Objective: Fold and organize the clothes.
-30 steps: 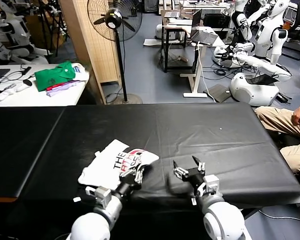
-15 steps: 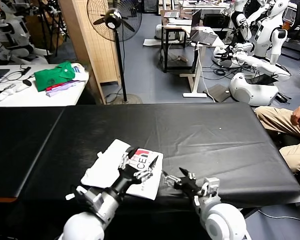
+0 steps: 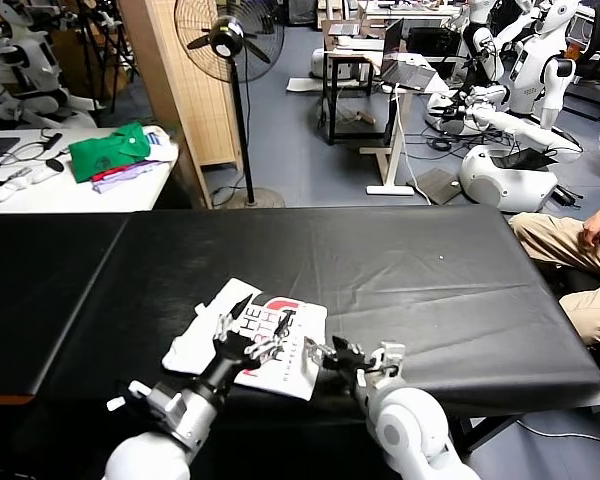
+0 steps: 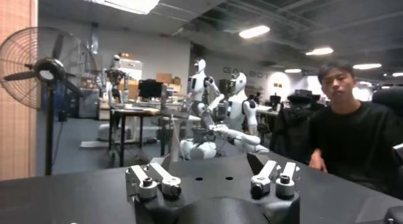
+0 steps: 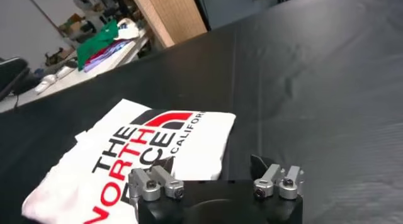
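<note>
The white T-shirt lies folded on the black table near its front edge, with the "THE NORTH FACE" lettering and red logo facing up. My left gripper is open and empty, over the middle of the shirt. In the left wrist view the left gripper looks out level across the table and the shirt is out of sight. My right gripper is open and empty at the shirt's right edge. In the right wrist view the right gripper sits just short of the shirt.
A white side table at the back left holds folded green and purple garments. A standing fan is behind the black table. A seated person is at the table's right end. Other robots stand in the background.
The shirt's lifted fold has been laid flat, lettering up. My left gripper has risen. My right gripper has moved left to the shirt's right edge.
</note>
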Action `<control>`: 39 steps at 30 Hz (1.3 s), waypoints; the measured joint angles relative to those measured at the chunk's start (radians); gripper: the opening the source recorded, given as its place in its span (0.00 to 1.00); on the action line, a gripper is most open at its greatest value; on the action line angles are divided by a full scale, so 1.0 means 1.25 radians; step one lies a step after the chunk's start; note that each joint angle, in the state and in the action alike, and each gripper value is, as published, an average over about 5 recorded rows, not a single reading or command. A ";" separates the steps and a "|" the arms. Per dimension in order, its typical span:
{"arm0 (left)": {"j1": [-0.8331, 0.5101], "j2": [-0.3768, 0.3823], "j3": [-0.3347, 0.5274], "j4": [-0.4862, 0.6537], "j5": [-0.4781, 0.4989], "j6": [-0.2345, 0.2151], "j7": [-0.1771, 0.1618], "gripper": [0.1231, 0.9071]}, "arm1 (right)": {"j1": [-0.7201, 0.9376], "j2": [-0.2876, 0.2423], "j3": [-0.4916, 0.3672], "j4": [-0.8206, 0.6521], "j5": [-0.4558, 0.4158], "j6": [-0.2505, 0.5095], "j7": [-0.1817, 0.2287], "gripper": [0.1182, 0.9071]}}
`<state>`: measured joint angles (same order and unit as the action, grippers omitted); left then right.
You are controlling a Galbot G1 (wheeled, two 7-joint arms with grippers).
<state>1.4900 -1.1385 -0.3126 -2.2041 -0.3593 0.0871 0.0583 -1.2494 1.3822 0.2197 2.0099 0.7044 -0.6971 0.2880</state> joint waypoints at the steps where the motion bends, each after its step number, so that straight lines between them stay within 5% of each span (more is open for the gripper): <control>1: 0.003 0.000 -0.004 -0.002 0.000 0.000 0.000 0.86 | 0.002 0.000 -0.001 -0.004 0.001 0.000 0.003 0.53; 6: 0.015 0.001 -0.019 -0.008 0.000 -0.003 0.000 0.86 | 0.009 0.001 -0.003 -0.017 -0.004 0.000 0.006 0.19; 10: 0.022 0.002 -0.027 -0.009 -0.001 -0.006 0.000 0.86 | 0.021 -0.007 -0.002 -0.025 -0.060 0.010 -0.043 0.01; 17: 0.030 0.002 -0.042 -0.009 -0.001 -0.011 0.000 0.86 | 0.058 -0.043 0.016 -0.019 -0.181 -0.018 -0.140 0.00; 24: 0.036 0.000 -0.062 -0.011 -0.007 -0.018 -0.002 0.86 | 0.087 -0.091 0.090 -0.118 -0.618 0.036 -0.190 0.00; 28: 0.035 -0.002 -0.063 -0.011 -0.007 -0.018 -0.002 0.86 | 0.082 -0.110 0.119 -0.154 -0.765 0.076 -0.210 0.00; 33: 0.036 -0.003 -0.064 -0.008 -0.006 -0.020 -0.003 0.86 | 0.074 -0.125 0.136 -0.168 -0.837 0.104 -0.210 0.00; 39: 0.036 -0.007 -0.065 0.001 -0.004 -0.029 -0.005 0.86 | 0.059 -0.130 0.151 -0.149 -0.811 0.087 -0.197 0.07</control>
<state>1.5353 -1.1467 -0.3933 -2.2034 -0.3646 0.0511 0.0520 -1.1750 1.2199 0.4088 1.8241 -0.3094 -0.5889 0.0416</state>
